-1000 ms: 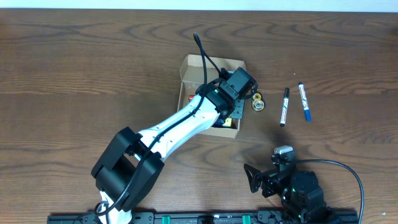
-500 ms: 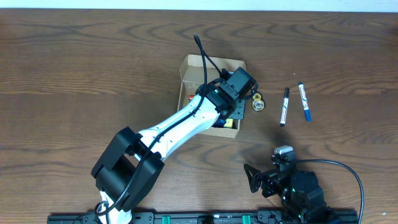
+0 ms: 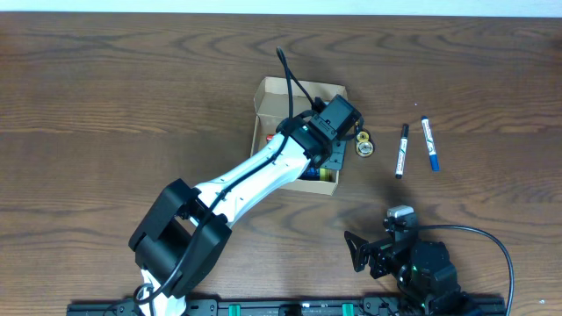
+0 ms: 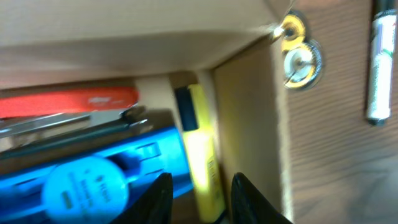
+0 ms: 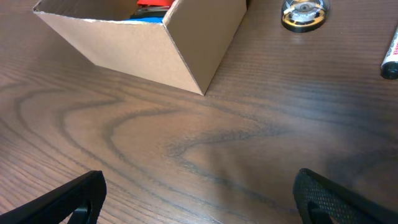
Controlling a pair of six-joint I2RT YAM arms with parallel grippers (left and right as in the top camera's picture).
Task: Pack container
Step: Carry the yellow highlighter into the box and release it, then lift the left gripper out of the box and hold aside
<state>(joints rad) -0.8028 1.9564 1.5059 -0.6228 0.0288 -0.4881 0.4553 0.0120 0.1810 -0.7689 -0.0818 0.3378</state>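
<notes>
The tan cardboard container (image 3: 279, 89) stands open at the table's middle, also in the right wrist view (image 5: 124, 43). My left gripper (image 4: 202, 208) reaches down into its near right corner (image 3: 326, 164). Its fingers are apart on either side of a yellow highlighter (image 4: 202, 149) that lies along the container's inner wall (image 4: 245, 118), with gaps on both sides. A blue item (image 4: 93, 180), a black and silver pen (image 4: 74, 123) and a red item (image 4: 68, 99) also lie inside. My right gripper (image 5: 199, 199) is wide open and empty, low over the table near the front edge (image 3: 391, 250).
A small gold and silver round object (image 3: 363, 145) lies just right of the container, also in the left wrist view (image 4: 298, 53). A black marker (image 3: 401, 150) and a blue marker (image 3: 429, 142) lie further right on the wooden table.
</notes>
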